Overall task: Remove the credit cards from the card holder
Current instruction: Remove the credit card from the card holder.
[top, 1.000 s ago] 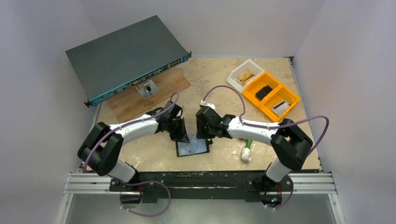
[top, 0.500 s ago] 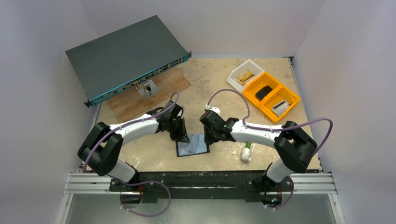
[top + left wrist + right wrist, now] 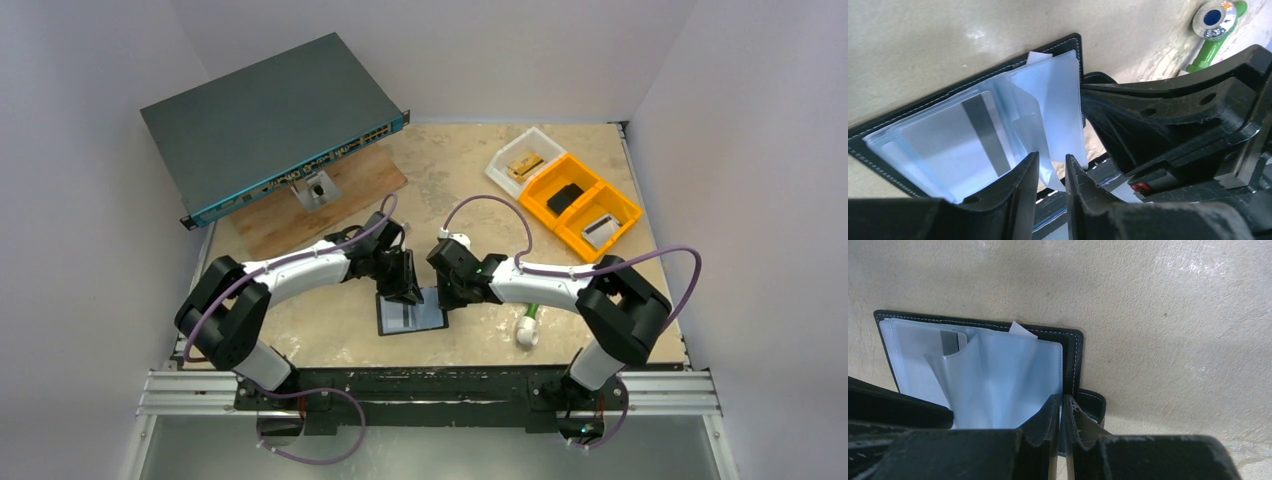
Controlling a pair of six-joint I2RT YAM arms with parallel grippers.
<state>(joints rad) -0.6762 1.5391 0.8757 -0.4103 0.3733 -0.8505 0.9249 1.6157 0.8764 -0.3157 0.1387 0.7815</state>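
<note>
While the card holder (image 3: 1074,355) lies open, long axis left-right, right tool (image 3: 1061,402) pinching sleeve (image 3: 1008,380), left tool (image 3: 1051,161) parted

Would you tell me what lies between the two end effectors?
The open card holder lies between the left end effector and the right end effector; the top view shows this.

Your left arm (image 3: 300,266) and right arm (image 3: 545,284) reach inward, meeting at lower centre. On your left gripper (image 3: 1051,170) the fingers stand slightly apart; on your right gripper (image 3: 1059,412) they nearly touch.
</note>
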